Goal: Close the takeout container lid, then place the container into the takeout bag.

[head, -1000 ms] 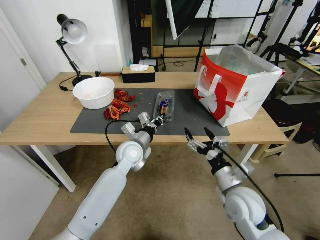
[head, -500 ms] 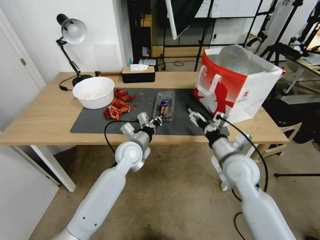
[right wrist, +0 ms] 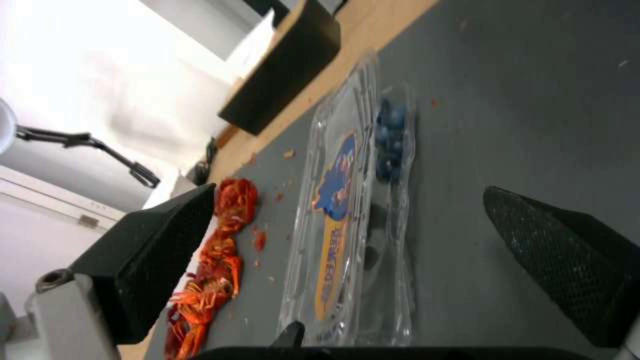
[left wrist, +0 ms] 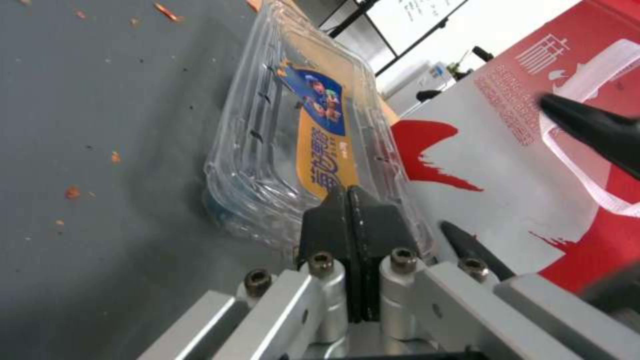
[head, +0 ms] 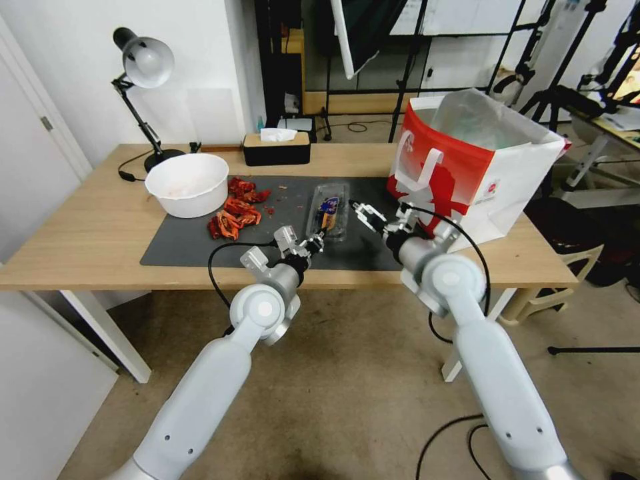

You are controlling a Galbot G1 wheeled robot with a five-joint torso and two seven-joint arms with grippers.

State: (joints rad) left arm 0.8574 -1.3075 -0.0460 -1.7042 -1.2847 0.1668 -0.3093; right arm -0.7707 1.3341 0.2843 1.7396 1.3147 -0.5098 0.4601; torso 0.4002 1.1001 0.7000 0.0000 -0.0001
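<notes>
Since a second ago, the right gripper (head: 360,212) has been carried from the desk's near edge in over the grey mat (head: 200,243), next to the container (head: 329,210); the left gripper (head: 319,239) has stayed at the container's near end.

Head view: the container is seen lying on the mat, lid (head: 327,205) down over it, between the white bowl (head: 187,184) and the red-and-white bag (head: 477,170), which stands upright and open at the mat's right end. Red food scraps (head: 233,213) are scattered beside the bowl. The right gripper's fingers are spread apart, just right of the container and near the bag.

Left wrist view: the left gripper's (left wrist: 352,220) black fingers are pressed together at the container's (left wrist: 293,145) near edge; whether plastic is caught between them cannot be told. The lid's (left wrist: 323,132) yellow and blue label is seen, and the bag (left wrist: 507,165) beyond.

Right wrist view: the right gripper's (right wrist: 360,235) two fingers are held wide apart, with the container (right wrist: 353,215) between them farther off. Blueberries (right wrist: 389,140) are seen inside, and scraps (right wrist: 217,250) alongside.
</notes>
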